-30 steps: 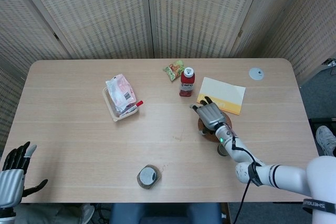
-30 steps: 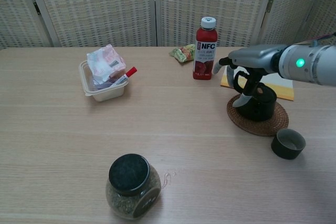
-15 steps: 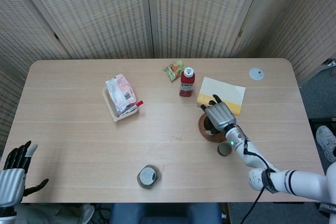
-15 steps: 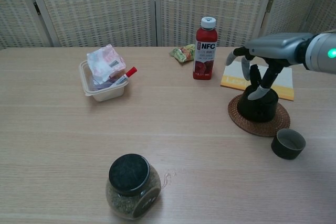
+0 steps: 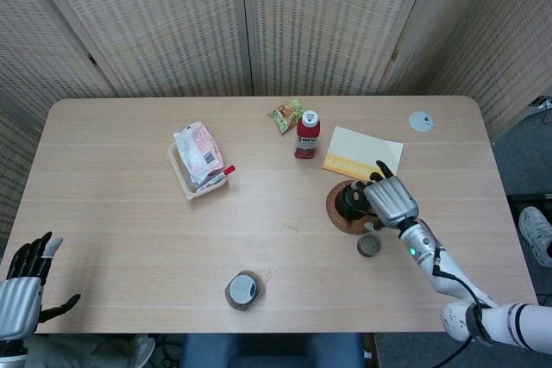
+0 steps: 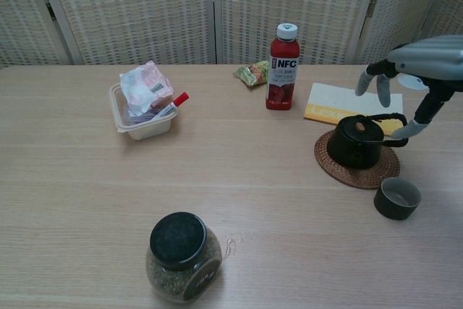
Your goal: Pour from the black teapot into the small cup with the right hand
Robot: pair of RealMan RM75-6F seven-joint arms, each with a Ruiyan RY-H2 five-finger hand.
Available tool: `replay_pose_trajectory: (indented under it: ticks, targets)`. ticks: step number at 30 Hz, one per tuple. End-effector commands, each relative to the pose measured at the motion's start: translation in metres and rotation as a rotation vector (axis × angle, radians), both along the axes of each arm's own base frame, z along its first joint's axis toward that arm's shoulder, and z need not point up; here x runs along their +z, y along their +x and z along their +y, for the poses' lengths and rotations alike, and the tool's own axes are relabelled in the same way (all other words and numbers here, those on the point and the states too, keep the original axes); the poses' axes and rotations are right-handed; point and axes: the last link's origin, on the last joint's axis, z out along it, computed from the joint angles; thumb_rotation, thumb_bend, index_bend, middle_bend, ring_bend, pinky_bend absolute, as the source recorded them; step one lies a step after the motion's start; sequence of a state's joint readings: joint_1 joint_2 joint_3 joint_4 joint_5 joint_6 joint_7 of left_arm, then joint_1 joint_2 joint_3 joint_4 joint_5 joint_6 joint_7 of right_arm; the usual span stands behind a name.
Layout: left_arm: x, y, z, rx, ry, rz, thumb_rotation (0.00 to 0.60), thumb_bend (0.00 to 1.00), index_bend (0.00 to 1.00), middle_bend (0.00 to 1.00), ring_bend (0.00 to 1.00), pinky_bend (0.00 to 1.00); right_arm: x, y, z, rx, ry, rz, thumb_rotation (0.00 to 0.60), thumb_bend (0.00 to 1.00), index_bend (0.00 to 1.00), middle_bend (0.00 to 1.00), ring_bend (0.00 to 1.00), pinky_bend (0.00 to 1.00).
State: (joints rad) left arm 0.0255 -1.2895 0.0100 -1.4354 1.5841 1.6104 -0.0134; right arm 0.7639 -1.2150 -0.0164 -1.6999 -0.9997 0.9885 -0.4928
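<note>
The black teapot (image 6: 354, 143) stands upright on a round woven coaster (image 6: 357, 169), handle pointing right; it also shows in the head view (image 5: 350, 200). The small dark cup (image 6: 397, 197) sits just right of and in front of the coaster, upright, and appears again from above (image 5: 369, 246). My right hand (image 6: 417, 66) hovers above and right of the teapot, fingers spread, holding nothing; its thumb hangs close to the handle's end. In the head view the right hand (image 5: 392, 199) lies beside the pot. My left hand (image 5: 21, 291) rests open off the table's near left corner.
A red NFC bottle (image 6: 283, 67) and a green snack packet (image 6: 252, 74) stand behind the teapot. A yellow-edged white booklet (image 6: 338, 102) lies behind the coaster. A plastic tub of packets (image 6: 143, 106) is at the left, a dark-lidded jar (image 6: 183, 255) at the front.
My right hand has lifted off the teapot and moved right, uncovering the pot and its handle. The teapot's handle has swung to the right; cup and left hand have not moved.
</note>
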Motion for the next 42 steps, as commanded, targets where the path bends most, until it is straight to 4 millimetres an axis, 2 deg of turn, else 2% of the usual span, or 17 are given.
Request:
replay_pose_trajectory:
  ticks: [1,6,10,19,30,42]
  targets:
    - [0.0,0.0,0.0,-0.001,-0.001,-0.001,0.6,0.01,0.0,0.0,0.0,0.0,0.005,-0.005,0.004,0.007,-0.01,0.003,0.514,0.0,0.31,0.37,0.21,0.0]
    - [0.0,0.0,-0.002,-0.002,0.002,-0.004,0.6,0.01,0.0,0.0,0.0,0.0,0.008,-0.016,0.007,0.032,-0.008,0.04,0.521,0.0,0.37,0.37,0.21,0.0]
    - [0.0,0.0,-0.003,0.001,0.002,-0.004,0.6,0.01,0.0,0.0,0.0,0.0,0.013,-0.027,0.007,0.03,-0.031,0.074,0.521,0.0,0.38,0.37,0.21,0.0]
    - [-0.002,0.003,-0.002,-0.009,-0.006,-0.004,0.6,0.01,0.0,0.0,0.0,0.0,0.023,-0.047,-0.017,-0.049,-0.096,0.119,0.521,0.0,0.38,0.34,0.21,0.0]
    - [-0.003,0.003,-0.003,0.002,-0.007,0.002,0.6,0.01,0.0,0.0,0.0,0.0,0.001,-0.06,-0.039,-0.084,-0.06,0.195,0.519,0.0,0.38,0.34,0.21,0.0]
    - [-0.003,0.002,-0.004,0.009,-0.009,0.004,0.6,0.01,0.0,0.0,0.0,0.0,-0.015,-0.066,-0.035,-0.094,-0.009,0.203,0.519,0.0,0.38,0.34,0.21,0.0]
